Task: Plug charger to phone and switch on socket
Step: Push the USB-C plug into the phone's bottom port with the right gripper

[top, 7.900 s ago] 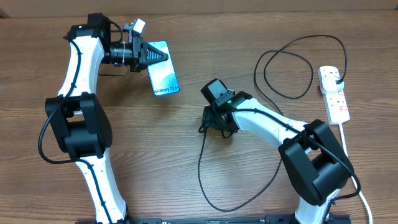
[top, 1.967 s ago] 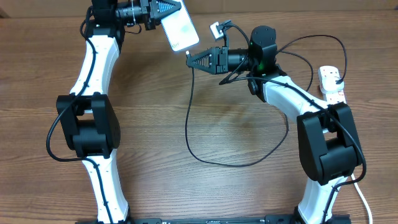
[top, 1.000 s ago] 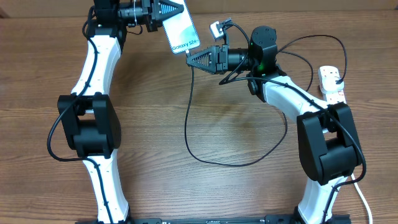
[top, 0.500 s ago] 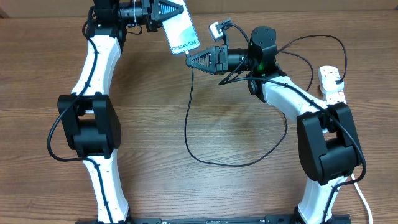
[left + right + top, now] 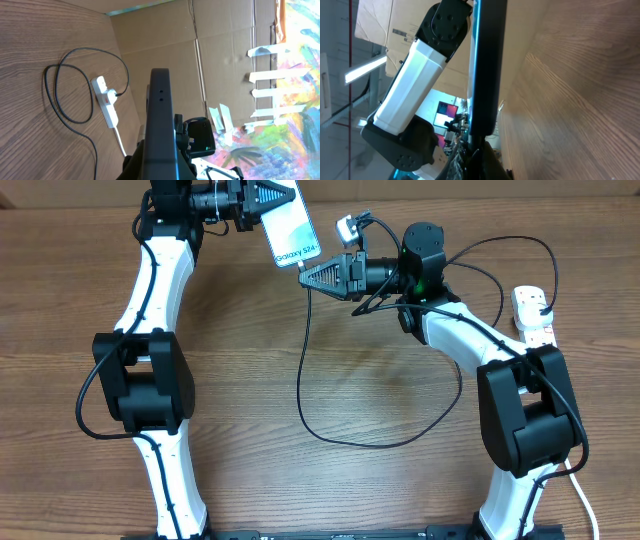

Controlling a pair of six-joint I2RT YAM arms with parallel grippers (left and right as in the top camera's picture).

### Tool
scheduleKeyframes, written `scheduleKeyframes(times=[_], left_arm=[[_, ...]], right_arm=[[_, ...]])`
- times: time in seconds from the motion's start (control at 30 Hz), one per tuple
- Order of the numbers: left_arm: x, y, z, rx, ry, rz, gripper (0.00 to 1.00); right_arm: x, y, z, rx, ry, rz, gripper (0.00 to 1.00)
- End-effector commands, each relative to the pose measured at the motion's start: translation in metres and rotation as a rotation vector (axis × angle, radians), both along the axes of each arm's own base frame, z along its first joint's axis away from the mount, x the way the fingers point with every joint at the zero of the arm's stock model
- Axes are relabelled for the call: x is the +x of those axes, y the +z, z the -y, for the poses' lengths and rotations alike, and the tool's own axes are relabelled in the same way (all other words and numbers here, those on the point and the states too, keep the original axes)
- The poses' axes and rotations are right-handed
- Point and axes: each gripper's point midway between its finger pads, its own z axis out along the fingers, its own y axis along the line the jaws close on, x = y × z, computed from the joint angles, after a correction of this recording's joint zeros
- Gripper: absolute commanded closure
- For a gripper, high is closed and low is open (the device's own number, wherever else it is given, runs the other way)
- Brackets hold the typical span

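Holding phone (image 5: 291, 230) clamped in left gripper (image 5: 268, 198), pinching charger (image 5: 299, 370) tip in right gripper (image 5: 308, 277) just under phone's lower end.

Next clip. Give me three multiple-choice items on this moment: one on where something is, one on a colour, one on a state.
1. In the overhead view, where is the socket?
A. Far right
B. Centre, between the arms
C. Bottom left corner

2. What colour is the charger?
A. White
B. Black
C. Red

3. What is the left claw doing?
A. Open and empty
B. Gripping the phone
C. Pressing a switch

Key:
1 A, the white strip lies at the right edge of the view.
2 B, its thin loops show black.
3 B, the phone sits between the claw's fingers, off the surface.
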Motion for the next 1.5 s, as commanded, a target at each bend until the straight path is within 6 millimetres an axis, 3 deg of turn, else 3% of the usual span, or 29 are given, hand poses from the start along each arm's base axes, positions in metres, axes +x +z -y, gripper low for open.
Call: scheduleKeyframes(times=[0.0,0.5,0.8,0.87,0.9,0.97,1.0,1.23,1.47], left_arm=[[-0.029,0.035,0.019,-0.016,-0.111,0.07,0.96],[-0.048,0.035,0.054,-0.022,-0.208,0.084,0.96],[-0.054,0.036,0.056,-0.027,-0.238,0.083,0.96],[-0.054,0.036,0.056,-0.027,-0.238,0.083,0.96],[-0.054,0.036,0.056,-0.027,-0.237,0.083,0.96],[-0.053,0.036,0.054,-0.027,-0.237,0.084,0.96],[-0.053,0.036,0.052,-0.028,-0.238,0.084,0.95],[-0.042,0.036,0.028,-0.026,-0.188,0.084,0.96],[-0.03,0.036,-0.006,-0.023,-0.121,0.088,0.96]], right_arm=[[0.017,0.007,0.0,0.015,-0.091,-0.027,0.96],[0.022,0.016,0.001,0.042,-0.124,-0.011,0.96],[0.022,0.016,0.001,0.041,-0.123,0.0,0.95],[0.022,0.016,0.001,0.041,-0.123,0.0,0.82],[0.022,0.016,0.001,0.041,-0.122,0.0,0.7],[0.022,0.016,0.001,0.04,-0.12,0.007,0.18],[0.021,0.016,0.001,0.039,-0.116,0.012,0.0],[0.015,0.015,0.005,0.032,-0.074,0.045,0.0],[0.021,0.009,0.029,0.013,-0.062,0.025,0.0]])
